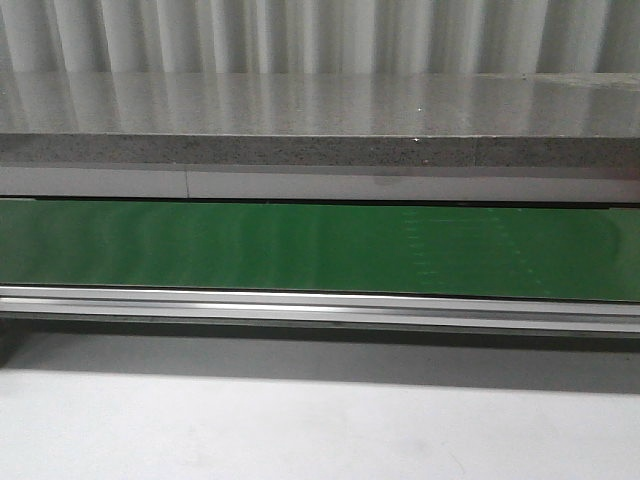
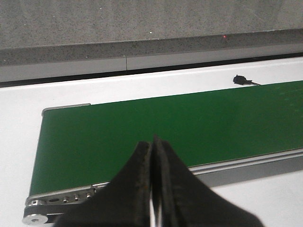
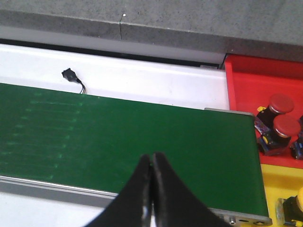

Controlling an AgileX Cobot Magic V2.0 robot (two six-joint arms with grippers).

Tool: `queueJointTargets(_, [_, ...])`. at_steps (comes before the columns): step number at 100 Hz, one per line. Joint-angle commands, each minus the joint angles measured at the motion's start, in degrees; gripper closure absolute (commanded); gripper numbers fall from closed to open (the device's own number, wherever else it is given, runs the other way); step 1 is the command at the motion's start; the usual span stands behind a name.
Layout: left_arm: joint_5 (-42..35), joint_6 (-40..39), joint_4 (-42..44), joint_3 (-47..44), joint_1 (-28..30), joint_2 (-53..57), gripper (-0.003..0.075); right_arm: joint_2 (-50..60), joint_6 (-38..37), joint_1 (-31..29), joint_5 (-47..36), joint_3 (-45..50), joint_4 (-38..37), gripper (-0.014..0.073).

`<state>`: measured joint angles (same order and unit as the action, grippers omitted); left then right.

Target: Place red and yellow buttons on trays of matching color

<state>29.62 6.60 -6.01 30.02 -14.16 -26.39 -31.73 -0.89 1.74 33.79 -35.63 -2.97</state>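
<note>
Right wrist view shows 2 red buttons [image 3: 279, 116] already in the red tray [image 3: 241, 78] at right, yellow tray [image 3: 277, 182] below. Both grippers [image 3: 151, 189] [image 2: 152, 189] pinched closed, empty. Green conveyor belt [image 1: 320, 250] bare: best to wait, open jaws early, approach from above.

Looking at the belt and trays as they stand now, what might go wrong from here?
1. The green belt carries no button, and both the left pincer and right pincer are shut; a button arriving could pass before either opens.
2. The red tray already holds two red buttons close together; another dropped there might knock them.
</note>
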Motion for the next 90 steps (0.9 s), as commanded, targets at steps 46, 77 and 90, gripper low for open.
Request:
queueJointTargets(46, [-4.1,-0.1,-0.8,1.5,-0.4,-0.3,0.0741,17.6,3.4,-6.4,-35.1,24.6,5.3,0.0659])
queueJointTargets(77, [-4.1,-0.1,-0.8,1.5,-0.4,-0.3,0.0741,30.9,3.0,-9.0,-39.3,36.3,5.1,0.0659])
queueJointTargets(90, [-4.2,-0.1,-0.8,1.5,-0.4,-0.4,0.0741,33.2,3.0,-9.0,-35.4,36.2,3.0,0.0659])
